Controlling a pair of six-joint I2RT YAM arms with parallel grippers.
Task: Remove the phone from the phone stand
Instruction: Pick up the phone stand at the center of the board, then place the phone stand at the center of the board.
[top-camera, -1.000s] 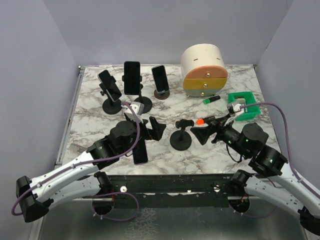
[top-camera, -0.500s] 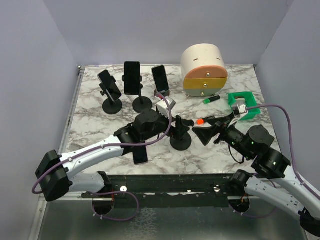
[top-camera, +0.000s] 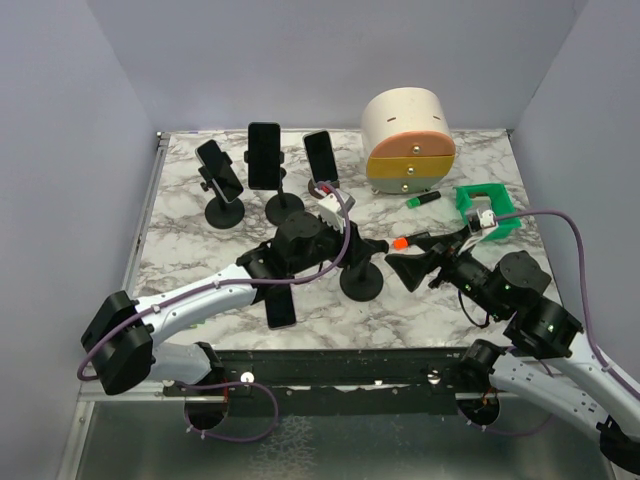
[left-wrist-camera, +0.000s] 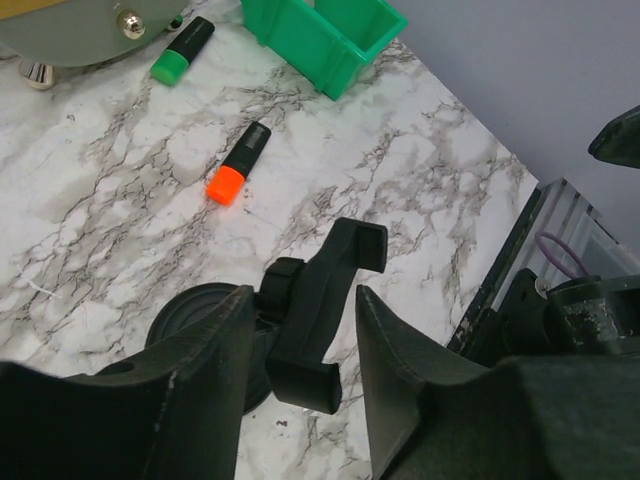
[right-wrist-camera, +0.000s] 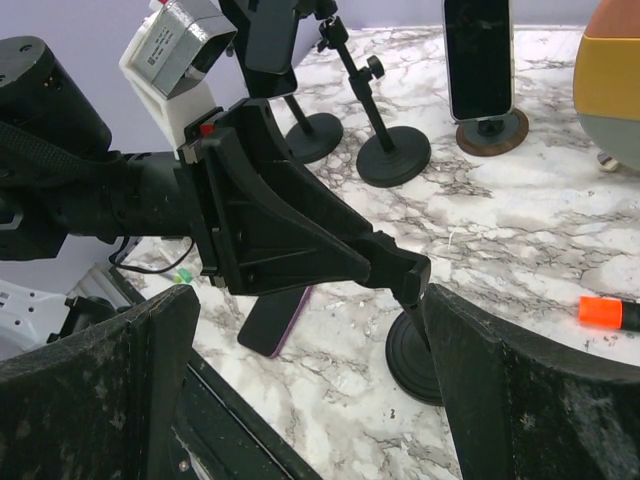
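An empty black phone stand (top-camera: 361, 282) stands at the table's middle front, its clamp (left-wrist-camera: 320, 300) tilted. My left gripper (top-camera: 352, 250) reaches in from the left with its jaws on either side of that clamp. A narrow gap still shows at the right finger (left-wrist-camera: 395, 370), so the gripper is open. A dark phone (top-camera: 281, 308) lies flat on the marble, left of the stand, also in the right wrist view (right-wrist-camera: 270, 320). My right gripper (top-camera: 392, 265) hovers wide open just right of the stand, holding nothing.
Three more phones sit in stands at the back: (top-camera: 221, 170), (top-camera: 264, 155), (top-camera: 320, 157). A beige drawer unit (top-camera: 407, 140) is at the back right, and a green bin (top-camera: 487, 212) on the right. A green marker (top-camera: 422, 199) and an orange-capped marker (top-camera: 402, 242) lie near the stand.
My left arm has swung right, from above the flat phone to the empty stand, and its jaws have narrowed around the clamp. The right gripper has barely shifted.
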